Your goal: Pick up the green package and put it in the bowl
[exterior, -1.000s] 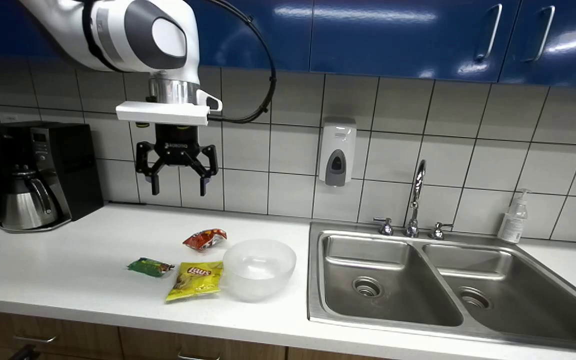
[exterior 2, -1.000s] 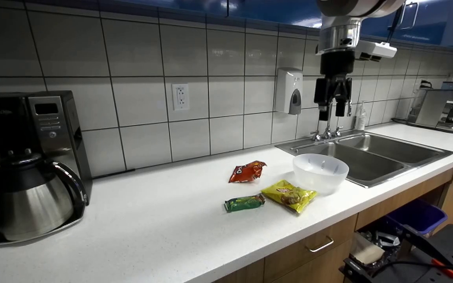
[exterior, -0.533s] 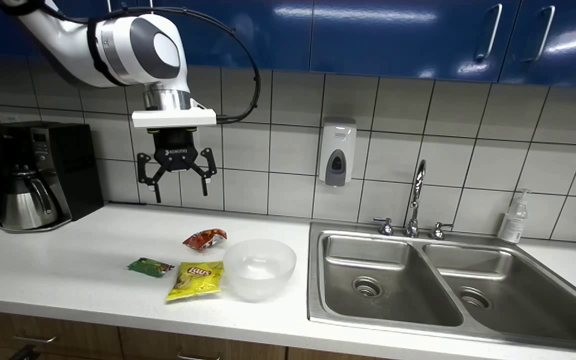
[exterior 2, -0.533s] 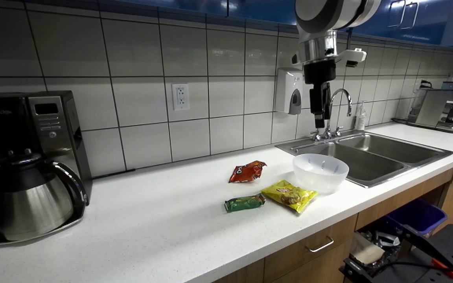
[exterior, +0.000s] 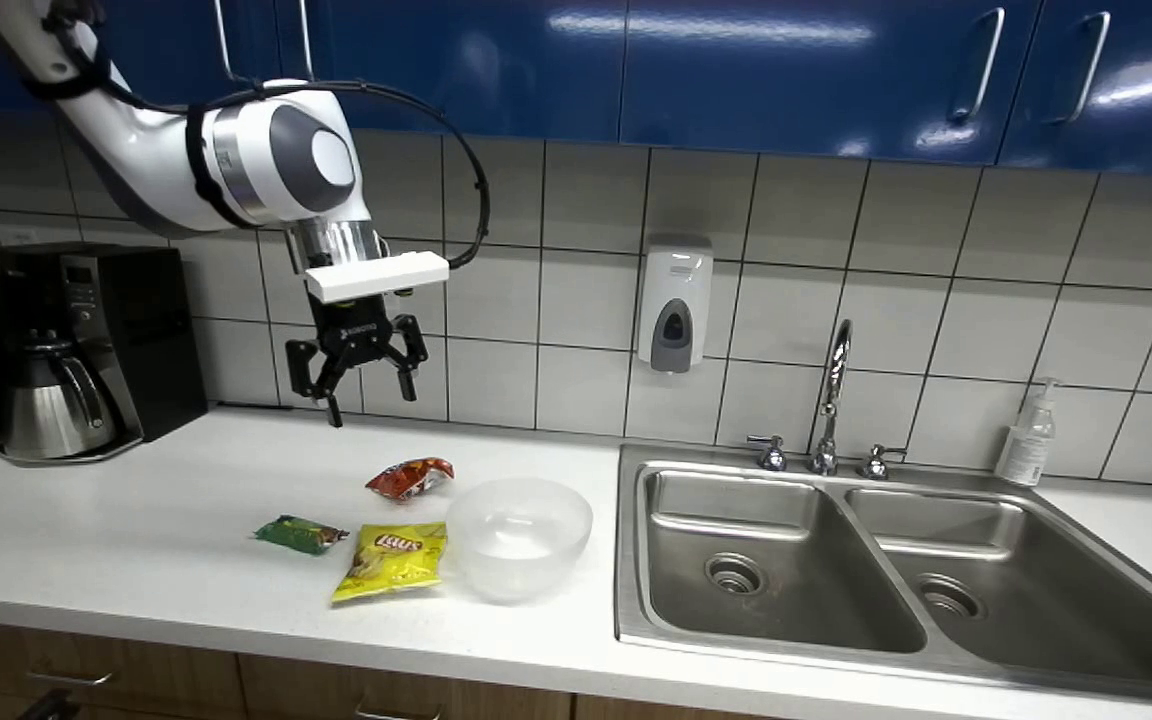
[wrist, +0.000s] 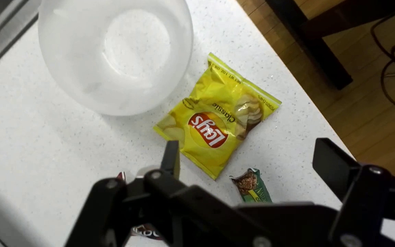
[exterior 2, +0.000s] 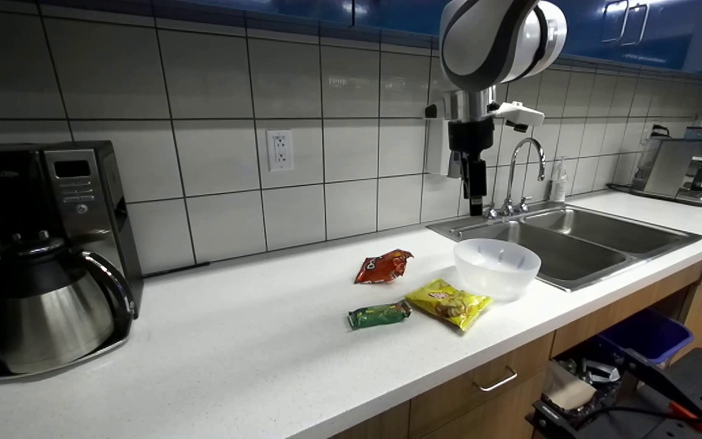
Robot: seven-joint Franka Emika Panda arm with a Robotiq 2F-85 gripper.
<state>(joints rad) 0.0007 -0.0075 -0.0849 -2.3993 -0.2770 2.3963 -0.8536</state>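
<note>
The green package (exterior: 300,534) lies flat on the white counter, left of the yellow bag. It also shows in an exterior view (exterior 2: 379,315). In the wrist view only one end of the green package (wrist: 252,187) shows; my gripper's body hides the rest. The translucent whitish bowl (exterior: 519,540) stands on the counter right of the yellow bag, with nothing seen inside. It shows at the top of the wrist view (wrist: 115,92). My gripper (exterior: 372,406) is open and empty, well above the counter. In the wrist view its fingers (wrist: 250,159) are spread wide, either side of the package's visible end.
The yellow bag (exterior: 393,560) lies between package and bowl, close to the bowl. A red packet (exterior 2: 384,266) lies behind, partly hidden by my gripper in the wrist view. A steel sink (exterior: 776,560) is beyond the bowl; a coffee maker (exterior 2: 52,262) stands at the opposite end.
My arm has come down somewhat, and the wrist has turned and tilted. The gripper stays open. The package, the bowl and the other packets have not moved.
</note>
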